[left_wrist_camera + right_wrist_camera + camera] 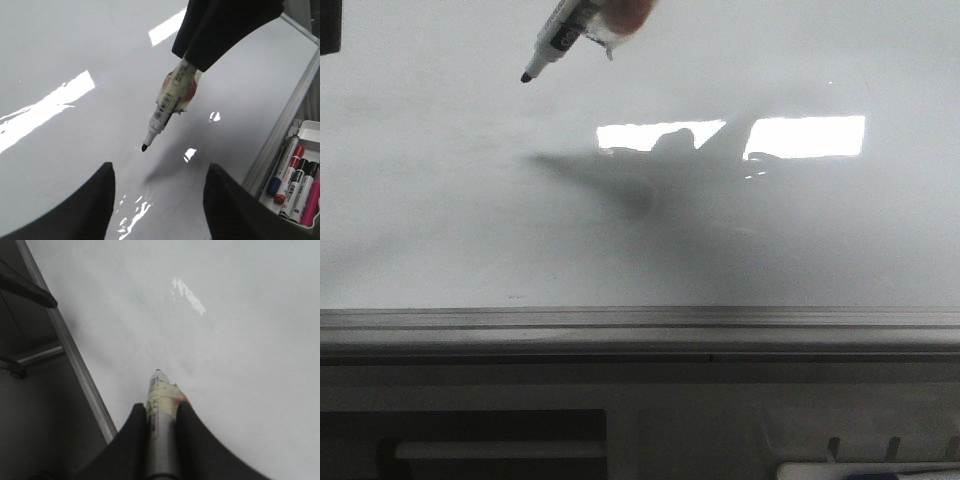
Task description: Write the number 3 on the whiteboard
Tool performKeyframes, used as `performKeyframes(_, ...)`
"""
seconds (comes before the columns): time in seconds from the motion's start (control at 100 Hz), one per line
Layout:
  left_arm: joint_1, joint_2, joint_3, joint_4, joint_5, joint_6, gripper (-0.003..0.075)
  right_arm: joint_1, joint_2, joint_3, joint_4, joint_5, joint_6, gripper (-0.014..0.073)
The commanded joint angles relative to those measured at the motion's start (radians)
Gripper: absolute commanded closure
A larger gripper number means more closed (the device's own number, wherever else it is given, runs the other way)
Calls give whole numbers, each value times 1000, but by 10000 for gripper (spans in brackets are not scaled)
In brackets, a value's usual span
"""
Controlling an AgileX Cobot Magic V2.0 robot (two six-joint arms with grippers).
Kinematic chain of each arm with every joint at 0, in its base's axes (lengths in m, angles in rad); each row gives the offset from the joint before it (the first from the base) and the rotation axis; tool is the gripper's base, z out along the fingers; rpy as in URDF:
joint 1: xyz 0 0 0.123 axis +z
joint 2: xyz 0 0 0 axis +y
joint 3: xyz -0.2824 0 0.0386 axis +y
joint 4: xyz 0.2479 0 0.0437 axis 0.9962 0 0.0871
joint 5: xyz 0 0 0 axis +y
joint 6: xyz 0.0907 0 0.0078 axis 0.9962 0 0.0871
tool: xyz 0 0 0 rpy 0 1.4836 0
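Observation:
The whiteboard (470, 220) is glossy pale grey with a bright rectangular light reflection. No drawn 3 shows on it in any view. My right gripper (161, 407) is shut on a black-tipped marker (160, 390) with tape round its barrel. In the front view the marker (555, 35) slants down-left from the top edge, its tip well apart from its shadow on the board. In the left wrist view the right gripper (192, 62) holds the marker (167, 107) tip-down over the board (75, 40). My left gripper (160, 166) is open and empty, well to the left of the tip.
A grey metal edge rail (640, 320) runs along the board's near side and shows in the right wrist view (75, 360). A white tray (300, 135) with several spare markers sits beside the board. A dark object (328, 25) is at the far left corner.

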Motion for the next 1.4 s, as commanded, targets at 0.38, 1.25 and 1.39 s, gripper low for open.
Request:
performKeyframes(0.38,21,-4,-30,-20,-68,-4,386,-35,110,-131,-17,-115,-6,655)
performKeyframes(1.25,21,-4,-30,-20,-69,-4,386,-55,160,-152,-66,87,10,634)
performKeyframes(1.39,21,-4,-30,-20,-69,-4,386,-59,152,-152,-81,109,13,634)
